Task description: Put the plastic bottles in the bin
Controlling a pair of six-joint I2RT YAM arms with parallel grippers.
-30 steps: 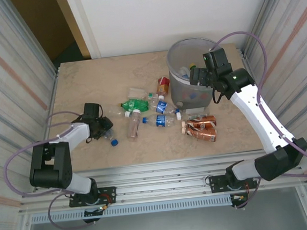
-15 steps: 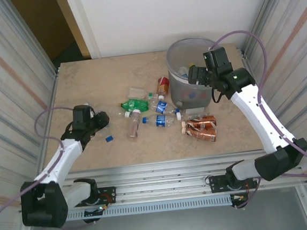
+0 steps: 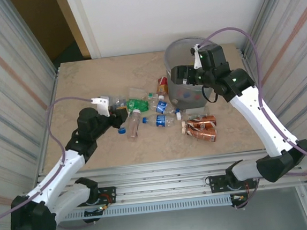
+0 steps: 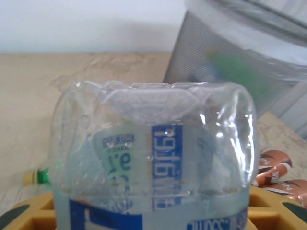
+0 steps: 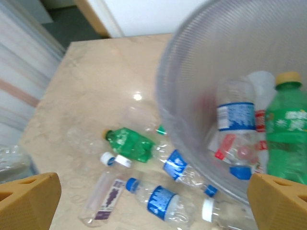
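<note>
Left end effector (image 3: 118,114) pinches a clear blue-labelled bottle (image 4: 153,158) for the bin (image 3: 209,41); right end effector (image 5: 153,191) hangs wide at its rim.

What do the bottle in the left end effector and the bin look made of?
Bottle: thin clear plastic, glossy; the table shows through it, its end is dented, and a blue printed label wraps it. Bin: grey wall with a fine mesh-like grain, metal mesh or ribbed plastic; the blur leaves that open.
</note>
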